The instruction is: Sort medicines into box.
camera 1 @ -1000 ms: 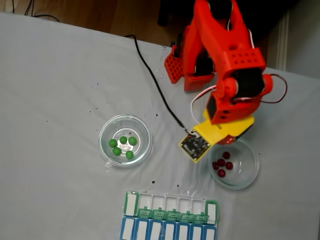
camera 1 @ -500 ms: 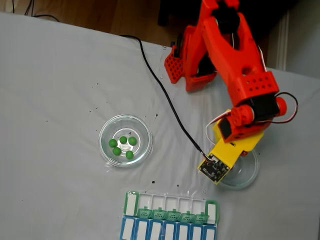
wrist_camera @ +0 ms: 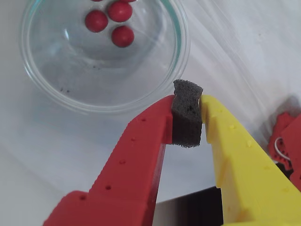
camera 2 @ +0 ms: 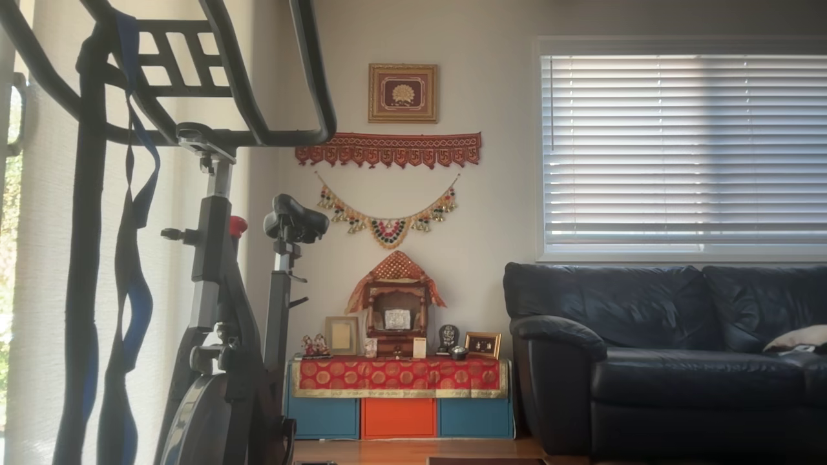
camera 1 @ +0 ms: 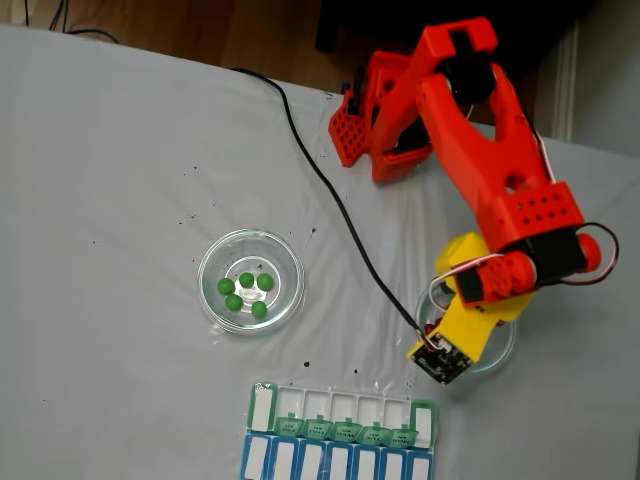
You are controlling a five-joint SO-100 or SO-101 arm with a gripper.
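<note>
In the wrist view the gripper (wrist_camera: 188, 117) hangs with its red and yellow fingers pressed together on their own foam pad (wrist_camera: 187, 120), holding no ball. The red balls (wrist_camera: 122, 36) lie ahead of the tips, across the near rim of the glass dish (wrist_camera: 180, 52). In the fixed view the arm (camera 1: 478, 140) reaches out over that dish, near the table's right edge. The pill box (camera 1: 342, 415) sits at the table's front edge, the five middle lids of its green row flipped open; the green balls (camera 1: 245, 292) wait in the left dish (camera 1: 210, 262).
</note>
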